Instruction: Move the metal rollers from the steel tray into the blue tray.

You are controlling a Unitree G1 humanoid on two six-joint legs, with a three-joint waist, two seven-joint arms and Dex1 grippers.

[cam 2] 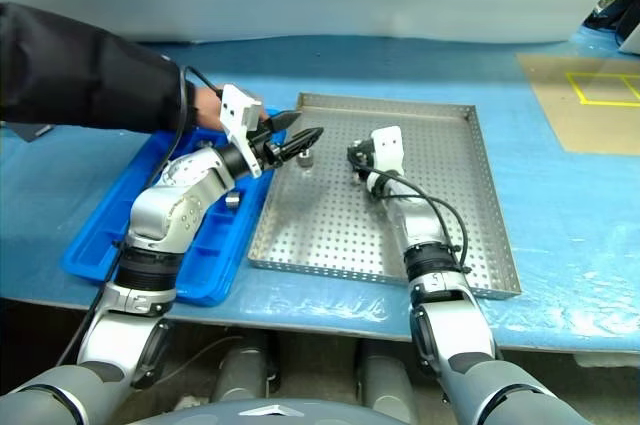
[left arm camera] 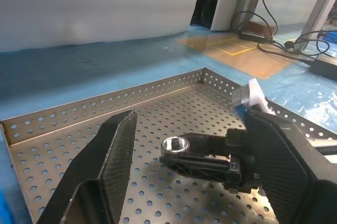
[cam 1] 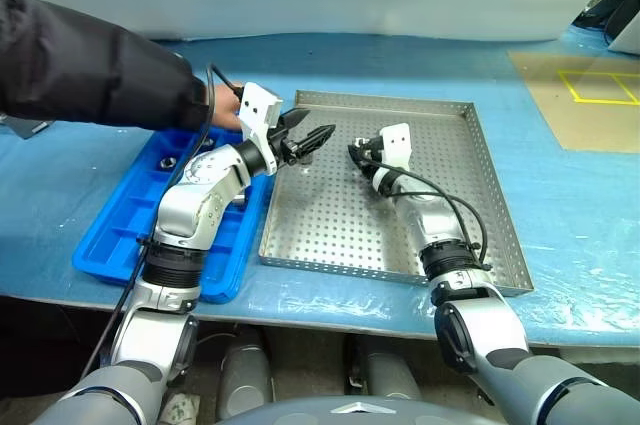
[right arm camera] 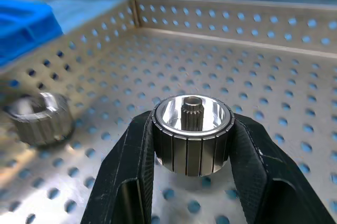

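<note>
The steel tray [cam 1: 450,205] lies in the middle of the blue table. My right gripper [cam 1: 353,151] hovers low over its middle, shut on a metal roller [right arm camera: 192,129] held upright between the fingers. A second roller [right arm camera: 39,118] rests loose on the perforated floor near the tray's left side. My left gripper [cam 1: 320,123] hangs open and empty above that left side, pointing toward the right gripper. The blue tray [cam 1: 100,250] sits just left of the steel tray, with rollers in several compartments.
A person's dark sleeve [cam 1: 90,70] and hand [cam 1: 225,105] reach in from the left over the blue tray's far end, close behind my left wrist. A brown board with yellow tape [cam 1: 585,95] lies at the far right.
</note>
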